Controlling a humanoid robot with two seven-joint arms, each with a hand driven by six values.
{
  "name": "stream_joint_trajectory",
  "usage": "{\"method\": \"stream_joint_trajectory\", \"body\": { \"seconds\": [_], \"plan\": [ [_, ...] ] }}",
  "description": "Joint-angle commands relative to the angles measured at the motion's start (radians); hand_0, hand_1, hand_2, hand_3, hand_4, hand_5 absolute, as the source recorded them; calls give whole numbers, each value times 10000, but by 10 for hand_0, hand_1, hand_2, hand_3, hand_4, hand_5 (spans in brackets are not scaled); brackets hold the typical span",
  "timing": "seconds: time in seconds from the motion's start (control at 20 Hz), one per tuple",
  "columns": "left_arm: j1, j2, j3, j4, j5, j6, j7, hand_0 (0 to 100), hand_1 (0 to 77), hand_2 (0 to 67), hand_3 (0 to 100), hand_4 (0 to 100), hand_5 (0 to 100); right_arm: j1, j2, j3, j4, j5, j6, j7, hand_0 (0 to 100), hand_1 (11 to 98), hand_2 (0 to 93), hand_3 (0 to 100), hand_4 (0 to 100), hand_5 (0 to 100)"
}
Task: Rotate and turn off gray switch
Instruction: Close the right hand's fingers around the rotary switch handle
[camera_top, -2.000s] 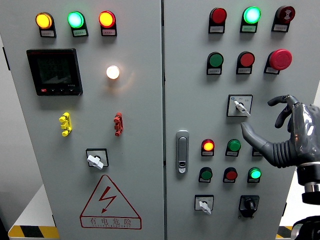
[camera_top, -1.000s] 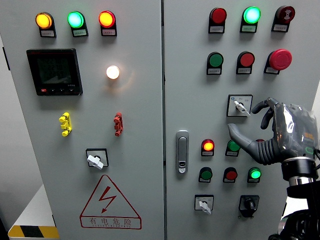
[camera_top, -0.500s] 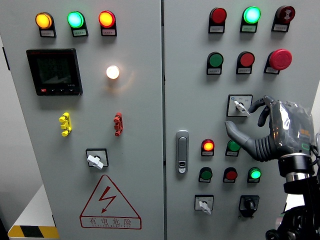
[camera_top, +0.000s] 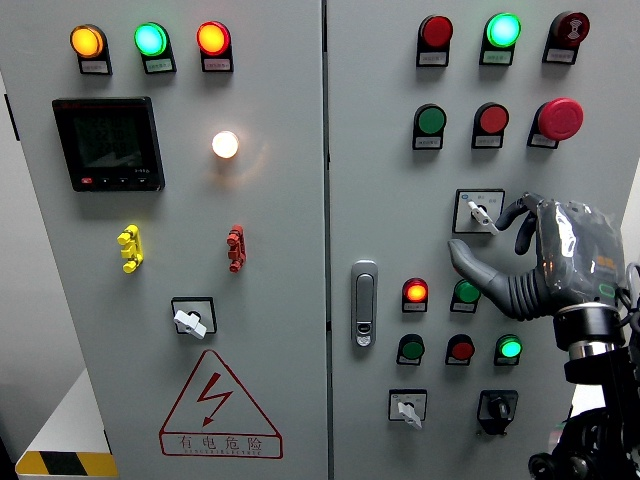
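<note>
Head view shows the right hand (camera_top: 535, 265) at four o'clock of the gray switch (camera_top: 480, 211), fingers spread and empty, thumb underneath, seemingly to pinch its knob.

Right hand (camera_top: 530, 262) raised from the lower right, thumb stretched leftward, fingers (camera_top: 512, 212) curled, holding nothing.

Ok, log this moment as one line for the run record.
phase: reaching | right hand: open, thumb below gray switch, fingers beside it, not gripping | left hand: out of view
</note>
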Motion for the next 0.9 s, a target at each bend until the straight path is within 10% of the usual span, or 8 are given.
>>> {"method": "stream_joint_trajectory", "body": {
  "seconds": [0.0,0.85],
  "plan": [
    [0,0,0,0,3,6,1,0,0,101,207,121,127,55,1,-12,-68,-35,14,1,77,378,626,893,928,956],
    [0,0,0,0,-12,6,-14,0,0,101,207,121,127,270,-15,3,-299,-127,-1,16,354,328,668,920,926,954]
  ]
}}
